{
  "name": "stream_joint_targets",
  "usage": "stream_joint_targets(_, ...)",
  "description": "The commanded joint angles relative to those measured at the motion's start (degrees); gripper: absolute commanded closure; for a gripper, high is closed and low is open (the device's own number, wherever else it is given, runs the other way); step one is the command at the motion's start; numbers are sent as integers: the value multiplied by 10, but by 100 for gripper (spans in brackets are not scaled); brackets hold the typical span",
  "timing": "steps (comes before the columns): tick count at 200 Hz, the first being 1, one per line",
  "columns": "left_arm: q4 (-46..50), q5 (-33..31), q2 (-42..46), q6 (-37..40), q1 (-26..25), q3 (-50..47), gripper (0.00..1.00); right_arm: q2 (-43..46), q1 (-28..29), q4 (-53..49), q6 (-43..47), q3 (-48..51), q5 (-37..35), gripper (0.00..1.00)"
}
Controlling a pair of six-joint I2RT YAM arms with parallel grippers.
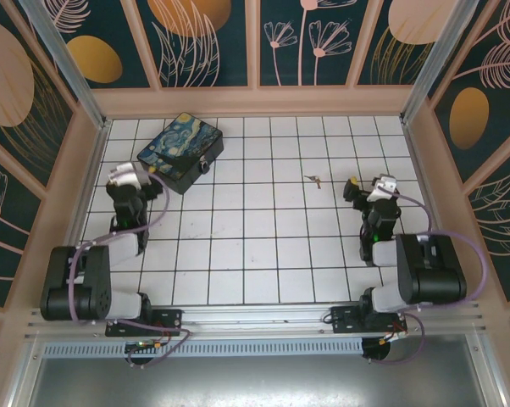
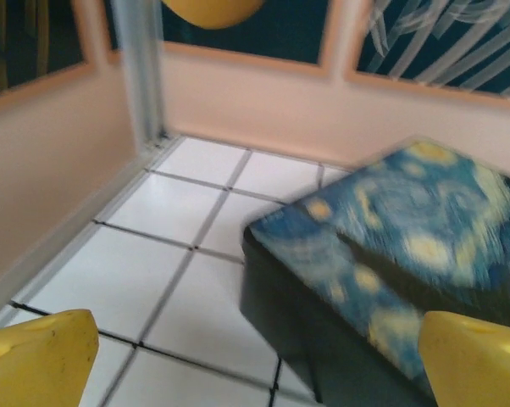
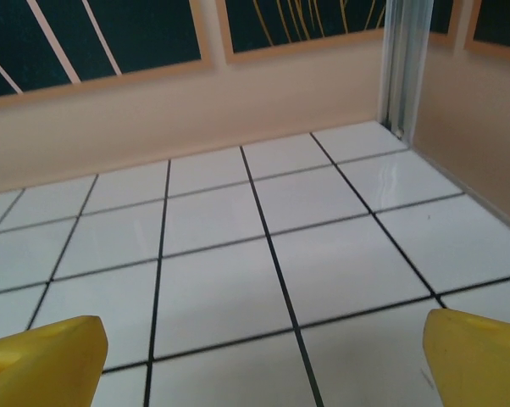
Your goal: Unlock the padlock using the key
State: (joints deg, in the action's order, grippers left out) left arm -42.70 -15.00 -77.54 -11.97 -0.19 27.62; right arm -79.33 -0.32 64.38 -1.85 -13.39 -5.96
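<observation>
Both wide, empty: left gripper (image 2: 255, 377), right gripper (image 3: 255, 365). The key (image 1: 313, 180) lies flat toward worktop's far edge, right of centre. Risk: thin key skids out of the pinch on slick tile

Two grippers: left gripper (image 2: 257, 356), right gripper (image 3: 262, 358), each with two yellow fingers (image 2: 39, 356). One box (image 1: 180, 151). One key (image 1: 313, 180).

floor: glossy white tiles (image 1: 263, 246), thin black grout lines | walls: plain peach base band (image 1: 255, 100) below dark teal panels (image 1: 323, 68) printed with orange discs and pale leaf outlines | corners: silvery metal posts (image 1: 64, 64) | near edge: aluminium rail (image 1: 263, 315) | light: even, soft sheen on tiles
</observation>
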Motion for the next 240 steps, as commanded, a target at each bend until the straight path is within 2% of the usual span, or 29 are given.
stream_joint_targets(1, 326, -110, 31, -162, -40, 124, 11, 72, 5, -136, -11, -50, 2, 5)
stream_joint_targets(10, 405, -123, 31, -230, -80, 147, 13, 87, 7, -186, -19, -71, 22, 6)
stream_joint_targets(26, 510, -171, 12, -334, -185, 180, 13, 97, 15, -257, -27, -103, 47, 7)
stream_joint_targets(46, 588, -225, -46, -436, -308, 234, 9, 95, 25, -322, -30, -147, 64, 8)
stream_joint_targets(59, 623, -248, -99, -509, -353, 275, 8, 88, 29, -359, -35, -174, 72, 8)
stream_joint_targets(72, 641, -251, -157, -568, -364, 322, 9, 73, 30, -395, -45, -204, 88, 9)
stream_joint_targets(96, 659, -295, -283, -613, -377, 436, 11, 45, 41, -408, -58, -235, 119, 10)
stream_joint_targets(121, 738, -367, -412, -676, -378, 581, 12, 32, 55, -403, -56, -246, 130, 11)
stream_joint_targets(136, 774, -375, -475, -703, -374, 656, 13, 29, 58, -401, -53, -250, 138, 11)
stream_joint_targets(164, 944, -392, -584, -820, -373, 801, 16, 30, 59, -403, -52, -256, 144, 12)
stream_joint_targets(209, 974, -417, -605, -843, -358, 821, 27, 32, 61, -394, -51, -256, 149, 13)
stream_joint_targets(224, 962, -403, -601, -816, -343, 811, 29, 31, 63, -394, -51, -256, 148, 13)
stream_joint_targets(240, 891, -375, -586, -756, -326, 776, 33, 35, 66, -392, -54, -255, 145, 13)
